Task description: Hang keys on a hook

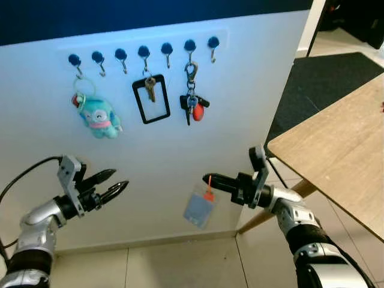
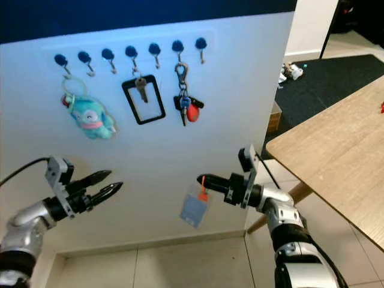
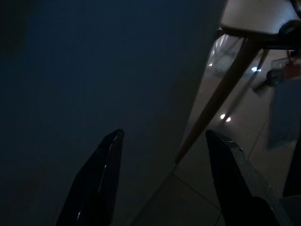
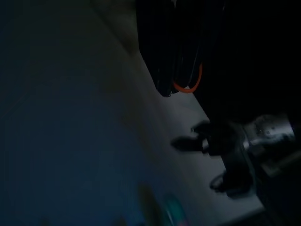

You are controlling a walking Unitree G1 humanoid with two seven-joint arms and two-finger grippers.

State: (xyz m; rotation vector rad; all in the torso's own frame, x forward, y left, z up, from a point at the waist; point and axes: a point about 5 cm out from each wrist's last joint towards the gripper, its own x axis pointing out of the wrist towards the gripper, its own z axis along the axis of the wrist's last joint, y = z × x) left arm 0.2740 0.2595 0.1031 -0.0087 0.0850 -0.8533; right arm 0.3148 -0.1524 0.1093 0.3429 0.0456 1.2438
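Note:
A row of black-knobbed hooks (image 1: 143,53) runs along the top of a white wall panel. A teal plush keychain (image 1: 99,117), a black badge frame with a key (image 1: 150,98) and a key bunch on a carabiner (image 1: 192,105) hang from three of them. My right gripper (image 1: 207,179) is shut on an orange loop (image 4: 188,87), low in front of the panel. A translucent blue card (image 1: 200,210) dangles from the loop. My left gripper (image 1: 119,180) is open and holds nothing, low at the left, pointing toward the right one.
A wooden table (image 1: 342,150) stands at the right, its slanted leg (image 3: 216,99) reaching the tiled floor (image 1: 180,264). A dark carpet (image 1: 324,84) lies behind the table. Several hooks are free, including the far right one (image 1: 213,43).

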